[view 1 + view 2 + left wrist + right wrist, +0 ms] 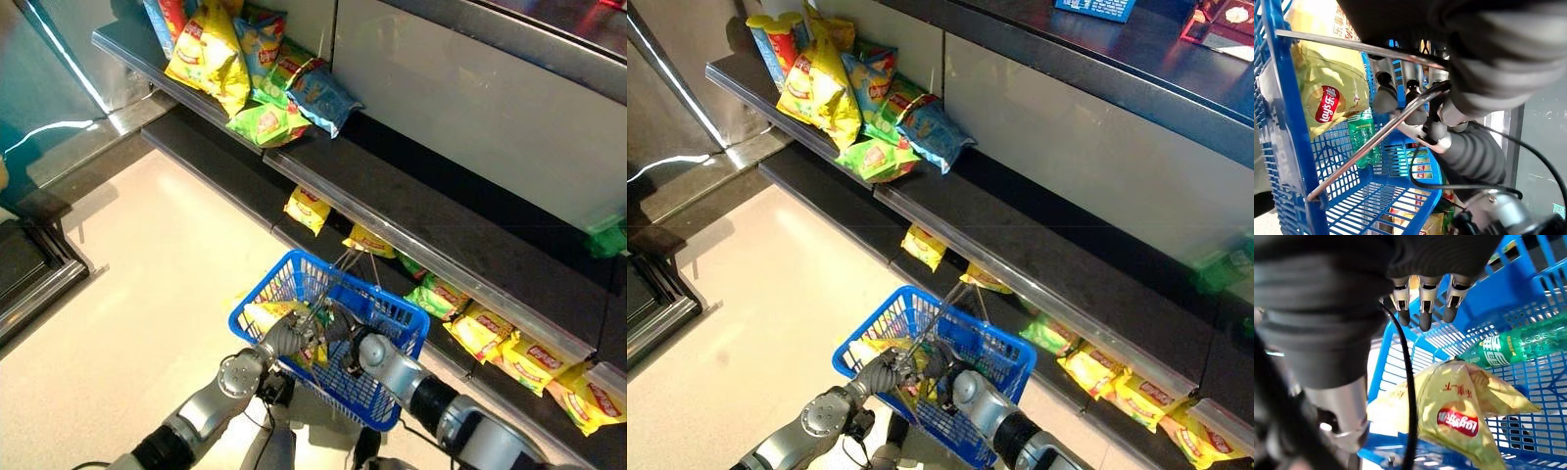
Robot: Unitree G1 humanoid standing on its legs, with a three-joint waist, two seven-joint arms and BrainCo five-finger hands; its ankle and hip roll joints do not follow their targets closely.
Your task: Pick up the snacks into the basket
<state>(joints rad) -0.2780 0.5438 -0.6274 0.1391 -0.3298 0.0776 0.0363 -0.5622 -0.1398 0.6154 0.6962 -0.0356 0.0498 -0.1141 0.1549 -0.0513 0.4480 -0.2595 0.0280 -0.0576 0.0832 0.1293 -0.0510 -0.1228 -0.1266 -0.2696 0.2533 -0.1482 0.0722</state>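
Observation:
The blue wire basket [377,397] hangs low in front of the shelves. My left hand [279,341] is shut round its metal handle [1376,142], with the fingers [1382,98] curled over the wire. A yellow chip bag [1459,416] and a green bottle [1513,345] lie inside the basket. My right hand [345,336] hovers open just above that bag, its fingers [1422,308] relaxed and holding nothing. More snack bags wait on the shelves: a yellow one [211,54], a green one [265,122] and a blue one [323,93] up on the upper shelf.
The lower shelf holds yellow bags [309,208] [485,333] and a green bag [441,294] behind a metal rail [460,274]. Snack canisters [774,44] stand at the upper shelf's far left. A dark low platform [29,274] sits on the pale floor to the left.

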